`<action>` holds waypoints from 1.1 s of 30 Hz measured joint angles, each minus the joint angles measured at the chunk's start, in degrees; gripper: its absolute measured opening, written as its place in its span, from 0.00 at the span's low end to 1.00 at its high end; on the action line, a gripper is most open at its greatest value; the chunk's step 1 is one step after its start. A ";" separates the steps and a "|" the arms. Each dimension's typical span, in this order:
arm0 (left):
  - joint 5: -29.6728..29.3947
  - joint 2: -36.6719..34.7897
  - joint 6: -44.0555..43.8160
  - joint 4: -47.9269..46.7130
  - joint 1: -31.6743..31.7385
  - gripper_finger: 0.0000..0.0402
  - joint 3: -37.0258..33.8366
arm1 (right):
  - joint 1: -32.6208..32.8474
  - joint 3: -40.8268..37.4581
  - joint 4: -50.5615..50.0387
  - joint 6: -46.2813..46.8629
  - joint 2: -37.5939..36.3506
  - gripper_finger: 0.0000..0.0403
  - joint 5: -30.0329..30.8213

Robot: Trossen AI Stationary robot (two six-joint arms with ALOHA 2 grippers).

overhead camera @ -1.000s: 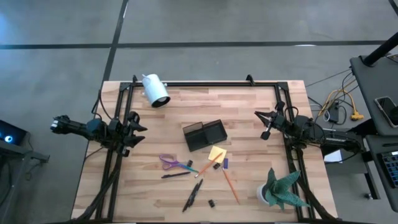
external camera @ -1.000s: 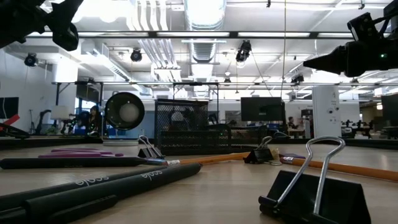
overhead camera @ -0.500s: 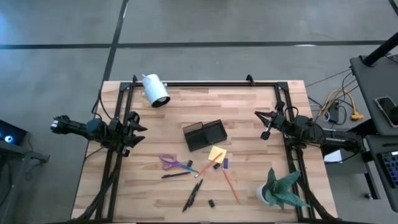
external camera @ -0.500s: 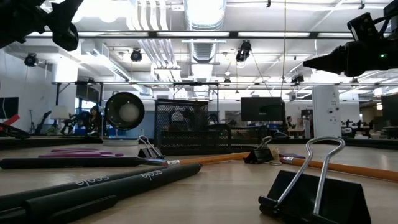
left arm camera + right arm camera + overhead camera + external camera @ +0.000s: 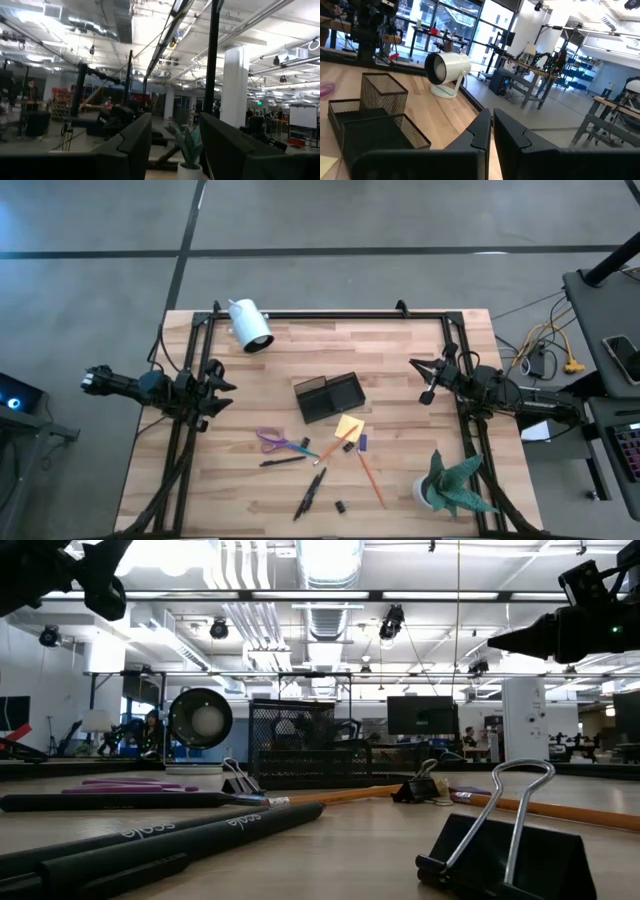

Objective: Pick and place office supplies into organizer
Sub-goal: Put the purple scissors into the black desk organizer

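Left hand [image 5: 213,388] spread, empty, well left of the organizer [image 5: 329,397]; right hand [image 5: 428,379] pressed together, well right of it. Black mesh organizer mid worktop [image 5: 400,340], pale wood planks. Supplies just beside its near side: purple scissors [image 5: 279,442], pens [image 5: 310,492], yellow pad [image 5: 349,426].

Left claw [image 5: 222,388] parted and empty at left side, right claw [image 5: 424,380] closed at right side

black mesh organizer [image 5: 329,397] mid-table, office supplies [image 5: 318,452] scattered beside it
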 joint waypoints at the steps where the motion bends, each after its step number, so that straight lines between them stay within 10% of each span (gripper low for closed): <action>1: -0.63 0.00 0.76 1.48 -0.02 0.37 0.00 | 0.00 0.00 0.02 -0.22 0.00 0.03 0.02; 9: -0.89 -0.07 0.20 8.11 -0.01 0.37 0.12 | 0.00 0.00 0.00 -0.40 0.01 0.03 0.01; 17: -0.91 -0.08 -23.89 13.59 -0.02 0.37 0.41 | 0.00 0.00 -0.36 -0.43 -0.04 0.03 0.01; 23: -2.97 -0.05 -25.65 15.31 -0.02 0.37 0.29 | 0.00 0.00 -0.42 0.08 0.00 0.03 0.02; 33: -23.58 1.09 -22.20 16.51 -0.02 0.37 0.41 | 0.00 0.00 -0.42 -0.55 -0.02 0.03 0.00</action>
